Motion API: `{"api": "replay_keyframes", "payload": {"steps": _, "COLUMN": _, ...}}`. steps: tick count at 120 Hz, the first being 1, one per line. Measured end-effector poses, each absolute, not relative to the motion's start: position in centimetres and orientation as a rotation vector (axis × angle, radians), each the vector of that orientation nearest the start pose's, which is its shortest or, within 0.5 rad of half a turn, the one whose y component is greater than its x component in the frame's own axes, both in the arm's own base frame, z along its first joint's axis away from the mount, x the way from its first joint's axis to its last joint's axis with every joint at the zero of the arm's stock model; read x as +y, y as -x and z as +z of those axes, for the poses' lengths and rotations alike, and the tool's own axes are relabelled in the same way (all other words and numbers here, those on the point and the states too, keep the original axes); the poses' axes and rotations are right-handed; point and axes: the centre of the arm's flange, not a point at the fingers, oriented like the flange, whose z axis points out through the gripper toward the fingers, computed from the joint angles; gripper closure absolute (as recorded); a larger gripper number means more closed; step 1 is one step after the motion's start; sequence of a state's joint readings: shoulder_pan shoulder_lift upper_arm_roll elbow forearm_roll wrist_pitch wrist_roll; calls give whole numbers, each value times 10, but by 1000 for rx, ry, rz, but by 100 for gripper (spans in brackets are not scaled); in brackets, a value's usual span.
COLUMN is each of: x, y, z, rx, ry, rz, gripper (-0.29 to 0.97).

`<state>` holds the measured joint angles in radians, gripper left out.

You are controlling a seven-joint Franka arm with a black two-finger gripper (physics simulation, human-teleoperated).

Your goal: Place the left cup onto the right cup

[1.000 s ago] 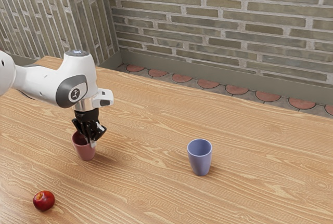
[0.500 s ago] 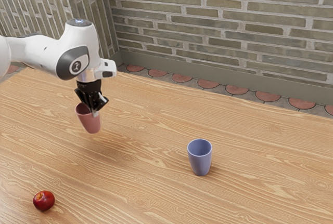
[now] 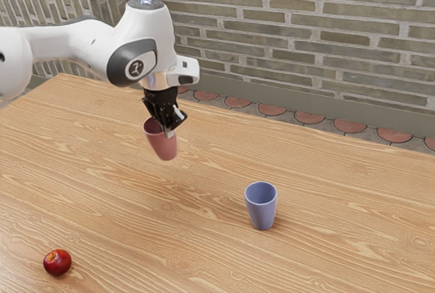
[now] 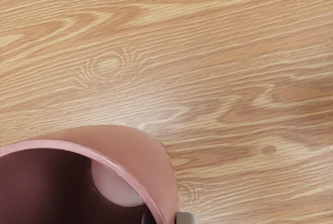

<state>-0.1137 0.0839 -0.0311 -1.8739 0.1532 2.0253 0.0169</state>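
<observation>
My arm is all smooth, rounded white shells. On its last big joint sits a dark grey round cap with a small white mark. Just above that cap is a pale grey disc. Just below it, a white flange carries my black two-finger gripper.
</observation>
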Motion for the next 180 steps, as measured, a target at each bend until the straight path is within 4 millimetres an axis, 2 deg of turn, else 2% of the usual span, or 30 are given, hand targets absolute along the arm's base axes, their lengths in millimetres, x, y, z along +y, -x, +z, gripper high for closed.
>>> {"api": "replay_keyframes", "payload": {"steps": 18, "x": -119, "y": -582, "z": 488, "rx": 403, "ry": 2989, "rz": -139, "gripper": 79}}
{"api": "replay_keyframes", "payload": {"steps": 53, "x": -207, "y": -556, "z": 496, "rx": 545, "ry": 2985, "rz": -158, "gripper": 79}}
{"api": "replay_keyframes", "payload": {"steps": 94, "x": -279, "y": -531, "z": 496, "rx": 616, "ry": 2993, "rz": -172, "gripper": 79}}
{"api": "replay_keyframes", "payload": {"steps": 107, "x": -302, "y": -530, "z": 506, "rx": 637, "ry": 3001, "rz": -207, "gripper": 79}}
{"api": "replay_keyframes", "payload": {"steps": 120, "x": -316, "y": -532, "z": 507, "rx": 640, "ry": 3011, "rz": -214, "gripper": 79}}
{"api": "replay_keyframes", "payload": {"steps": 141, "x": -331, "y": -557, "z": 504, "rx": 618, "ry": 3041, "rz": -194, "gripper": 79}}
{"api": "replay_keyframes", "payload": {"steps": 158, "x": -328, "y": -575, "z": 494, "rx": 576, "ry": 3048, "rz": -144, "gripper": 79}}
{"api": "replay_keyframes", "payload": {"steps": 180, "x": -317, "y": -581, "z": 479, "rx": 523, "ry": 3037, "rz": -44, "gripper": 79}}
